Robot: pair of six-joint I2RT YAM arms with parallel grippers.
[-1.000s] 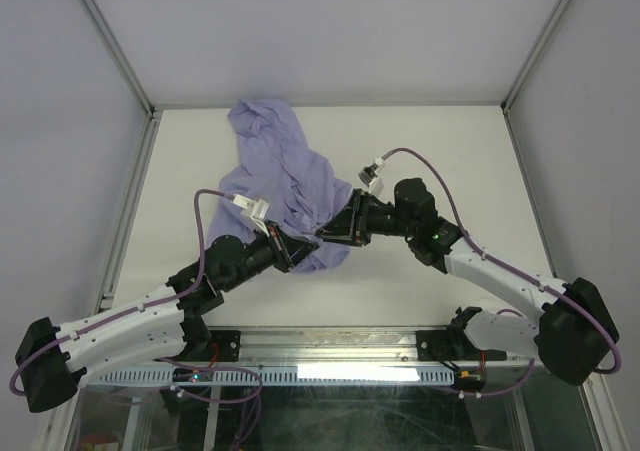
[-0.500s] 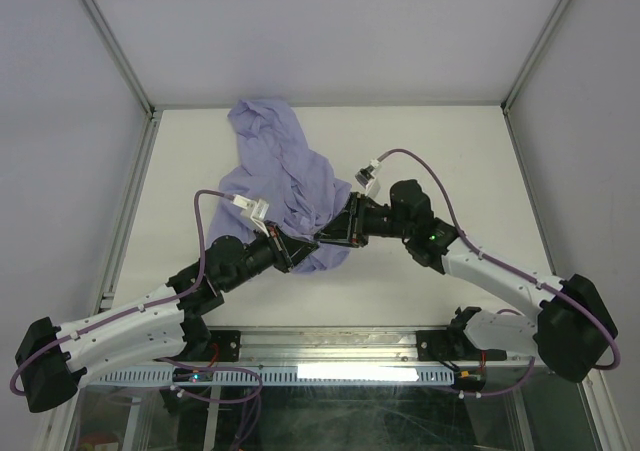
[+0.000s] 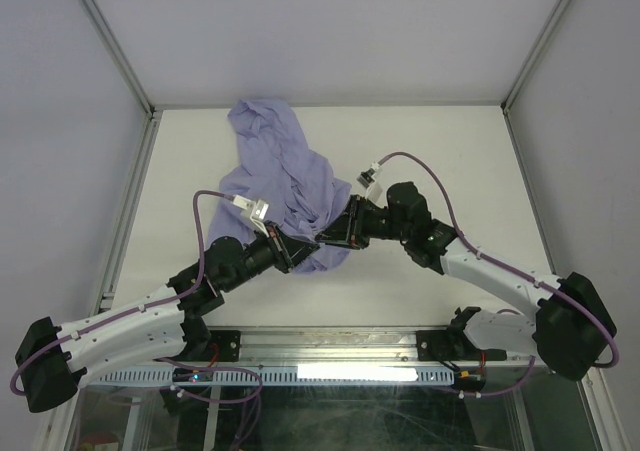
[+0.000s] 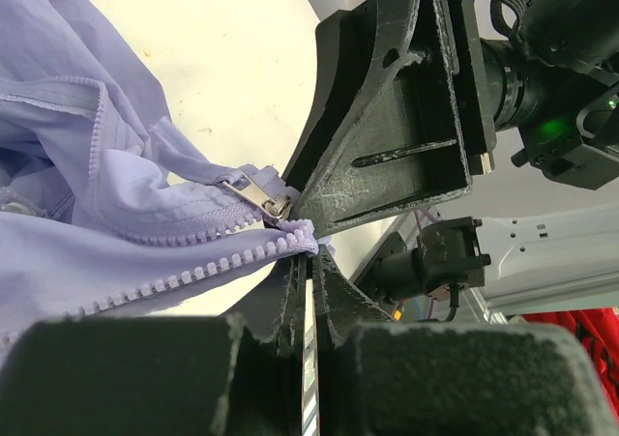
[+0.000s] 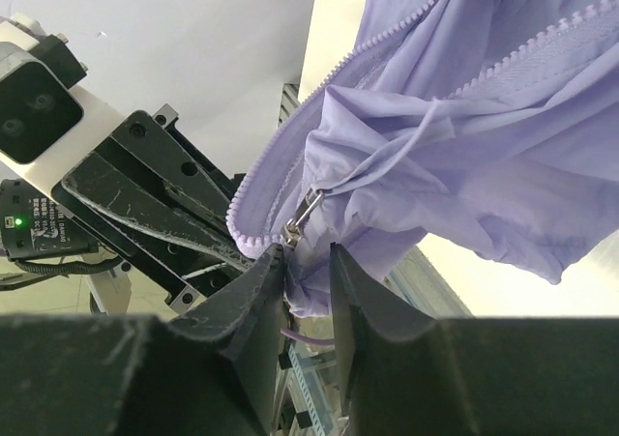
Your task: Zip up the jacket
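The lavender jacket (image 3: 283,167) lies crumpled on the table, its lower hem lifted between both grippers. My left gripper (image 3: 297,250) is shut on the end of one zipper tooth row (image 4: 242,252), with the jaws pressed almost together (image 4: 309,258). My right gripper (image 3: 326,236) is part open around bunched fabric of the other front edge (image 5: 308,259), just below the metal zipper slider (image 5: 302,216). The slider also shows in the left wrist view (image 4: 261,194), right against the right gripper's fingers (image 4: 387,136). The two zipper halves are apart.
The white table (image 3: 440,161) is framed by metal rails; its near edge rail (image 3: 330,346) runs well away from the grippers. The two grippers almost touch each other. The rest of the jacket trails toward the back left corner (image 3: 255,116).
My right gripper has narrowed slightly around the fabric. The left arm has barely moved.
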